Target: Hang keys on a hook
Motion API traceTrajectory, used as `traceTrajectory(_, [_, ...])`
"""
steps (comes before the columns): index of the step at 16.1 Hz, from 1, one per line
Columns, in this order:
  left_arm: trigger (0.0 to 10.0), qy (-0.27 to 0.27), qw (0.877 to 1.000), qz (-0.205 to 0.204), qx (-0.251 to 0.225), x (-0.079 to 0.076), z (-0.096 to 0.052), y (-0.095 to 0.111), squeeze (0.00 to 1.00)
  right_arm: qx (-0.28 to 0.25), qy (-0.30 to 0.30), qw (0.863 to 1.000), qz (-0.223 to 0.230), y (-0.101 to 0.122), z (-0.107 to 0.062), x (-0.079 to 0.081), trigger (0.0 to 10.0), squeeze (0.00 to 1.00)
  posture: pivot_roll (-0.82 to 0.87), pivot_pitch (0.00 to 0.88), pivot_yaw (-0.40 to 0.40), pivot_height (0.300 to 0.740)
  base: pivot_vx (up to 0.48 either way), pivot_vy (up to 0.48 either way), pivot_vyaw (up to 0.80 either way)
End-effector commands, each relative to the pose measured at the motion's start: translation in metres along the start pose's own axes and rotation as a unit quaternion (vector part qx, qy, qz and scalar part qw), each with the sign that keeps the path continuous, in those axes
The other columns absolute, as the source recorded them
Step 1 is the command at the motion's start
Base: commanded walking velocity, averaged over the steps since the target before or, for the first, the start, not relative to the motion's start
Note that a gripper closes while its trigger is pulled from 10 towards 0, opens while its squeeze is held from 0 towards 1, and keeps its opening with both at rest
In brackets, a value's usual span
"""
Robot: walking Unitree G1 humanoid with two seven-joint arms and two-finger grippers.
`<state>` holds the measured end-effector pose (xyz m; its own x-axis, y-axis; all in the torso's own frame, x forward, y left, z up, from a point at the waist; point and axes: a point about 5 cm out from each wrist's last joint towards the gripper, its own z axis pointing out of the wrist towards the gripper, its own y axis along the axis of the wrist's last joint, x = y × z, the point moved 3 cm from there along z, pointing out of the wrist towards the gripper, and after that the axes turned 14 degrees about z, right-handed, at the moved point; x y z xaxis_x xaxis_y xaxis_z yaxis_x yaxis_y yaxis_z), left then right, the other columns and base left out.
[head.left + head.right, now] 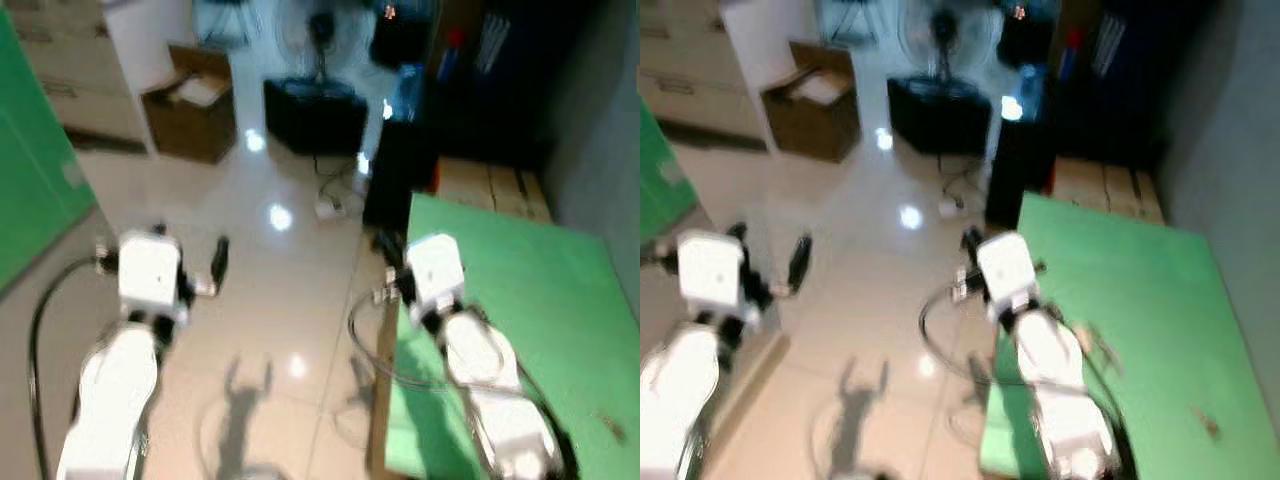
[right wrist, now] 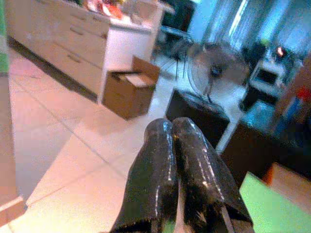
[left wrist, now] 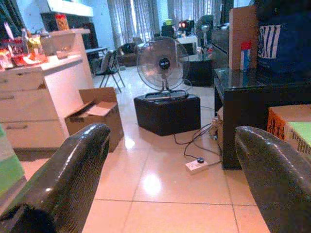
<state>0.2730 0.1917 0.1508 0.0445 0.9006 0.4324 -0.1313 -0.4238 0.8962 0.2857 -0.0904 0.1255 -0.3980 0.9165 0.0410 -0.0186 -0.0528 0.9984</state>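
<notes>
A small dark thing (image 1: 609, 427), too blurred to tell whether it is the keys, lies on the green table (image 1: 540, 290) near its right edge. My right gripper (image 2: 171, 125) is shut with nothing between its fingers. It hovers over the table's far left corner (image 1: 386, 244) and points out over the floor. My left gripper (image 3: 172, 133) is open, its two black fingers (image 3: 82, 155) spread wide. It hangs above the tiled floor to the left of the table (image 1: 216, 262).
A cardboard box (image 1: 190, 105) stands far left on the glossy tile floor. Past it are a fan on a black box (image 1: 318, 112), a power strip (image 1: 328, 207) and a dark cabinet (image 1: 400, 170). A green panel (image 1: 30, 170) rises at the left.
</notes>
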Motion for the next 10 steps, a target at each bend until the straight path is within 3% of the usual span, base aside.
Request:
traceTrajectory(1, [10.0, 0.009, 1.0, -0.012, 0.019, 0.001, 0.001, -0.004, 0.0, 0.007, -0.008, 1.0, -0.001, -0.002, 0.0, -0.005, 10.0, 0.0, 0.0, 0.0, -0.036, 0.74, 0.0, 0.0, 0.8])
traceTrajectory(5, [10.0, 0.01, 1.0, -0.002, 0.021, -0.008, 0.009, -0.006, 0.0, 0.002, -0.037, 0.999, 0.005, -0.001, -0.003, -0.017, 10.0, 0.0, -0.01, 0.0, -0.023, 0.74, 0.0, 0.0, 0.8])
traceTrajectory(10, [10.0, -0.009, 1.0, -0.006, 0.015, -0.027, 0.011, -0.006, 0.0, 0.031, -0.027, 0.999, -0.001, -0.01, -0.009, -0.018, 10.0, 0.0, -0.03, 0.002, -0.023, 0.74, 0.0, 0.0, 0.8])
